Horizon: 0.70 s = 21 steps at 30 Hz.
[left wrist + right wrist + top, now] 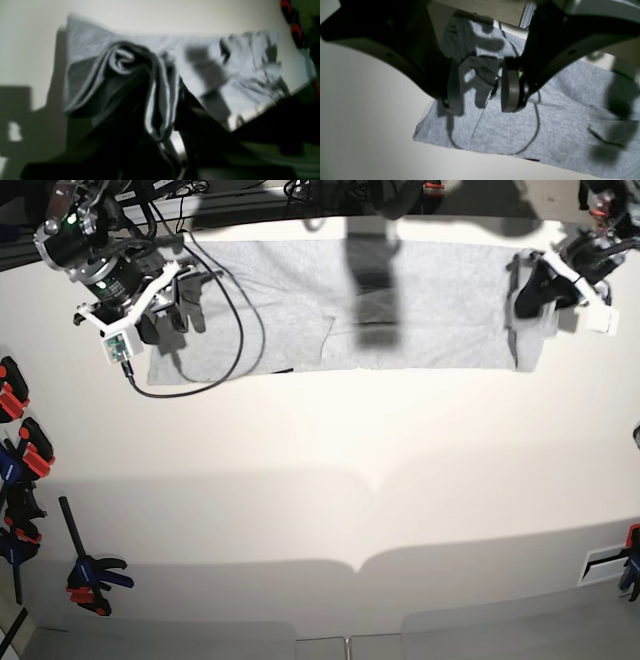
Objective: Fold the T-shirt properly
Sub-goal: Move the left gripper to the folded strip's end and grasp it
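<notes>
I've got the T-shirt [420,310] spread in a long band across the tabletop's [330,480] far edge. Left gripper [541,292] pinches its bunched end; right gripper [480,87] hangs spread apart over the other end, holding nothing.

The base view looks straight down from high above the desk [330,510], taking in its whole width, with the shirt [420,310] spread along the far edge and both arms at the upper corners. The left wrist view sits very close behind the left tool [160,130], facing along the desk over a bunched end of the shirt [140,75]; it is blurred and dark at the bottom. The right wrist view looks down between the fingers of the right tool [480,90], close above the shirt [510,125] and a cable's shadow [535,130]. All three share the shirt; only base shows the cable [240,340] itself.
</notes>
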Motion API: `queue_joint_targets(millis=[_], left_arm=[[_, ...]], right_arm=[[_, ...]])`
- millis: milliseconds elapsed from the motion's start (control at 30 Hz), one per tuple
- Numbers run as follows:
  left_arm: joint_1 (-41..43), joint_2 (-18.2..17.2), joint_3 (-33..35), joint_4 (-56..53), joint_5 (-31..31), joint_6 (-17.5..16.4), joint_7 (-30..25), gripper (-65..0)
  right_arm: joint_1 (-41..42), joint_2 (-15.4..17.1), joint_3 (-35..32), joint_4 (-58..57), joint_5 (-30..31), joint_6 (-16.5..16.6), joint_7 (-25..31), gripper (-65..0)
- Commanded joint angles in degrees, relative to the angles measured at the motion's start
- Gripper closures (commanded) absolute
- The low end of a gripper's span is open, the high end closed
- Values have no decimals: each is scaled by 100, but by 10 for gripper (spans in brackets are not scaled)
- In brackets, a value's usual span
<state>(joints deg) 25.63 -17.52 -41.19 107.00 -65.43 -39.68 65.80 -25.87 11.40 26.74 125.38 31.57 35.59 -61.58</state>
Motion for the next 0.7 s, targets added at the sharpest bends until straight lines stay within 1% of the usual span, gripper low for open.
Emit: queue_joint_targets(millis=[0, 67, 133, 200, 267, 433, 633, 667], left_arm=[[4, 39, 46, 111, 157, -32, -238, 0], [9, 219, 332, 90, 717, -32, -577, 0], [9, 334, 743, 24, 1204, 103, -737, 0], [9, 334, 1191, -33, 1582, 111, -866, 0], [9, 337, 1558, -42, 1810, 114, -1043, 0], [9, 337, 2133, -42, 1805, 111, -1040, 0], [9, 337, 2455, -42, 1799, 111, -1054, 0], [9, 337, 2485, -42, 1773, 111, -1121, 0]], right_arm=[[13, 63, 24, 105, 61, 37, 120, -259], [15, 63, 24, 105, 59, 39, 133, -259], [13, 63, 24, 105, 59, 39, 155, -259], [13, 66, 24, 105, 61, 37, 157, -259], [13, 66, 24, 105, 59, 39, 157, -259], [13, 66, 24, 105, 59, 39, 162, -259], [15, 66, 24, 105, 59, 39, 223, -259], [15, 66, 24, 105, 59, 39, 223, -259]])
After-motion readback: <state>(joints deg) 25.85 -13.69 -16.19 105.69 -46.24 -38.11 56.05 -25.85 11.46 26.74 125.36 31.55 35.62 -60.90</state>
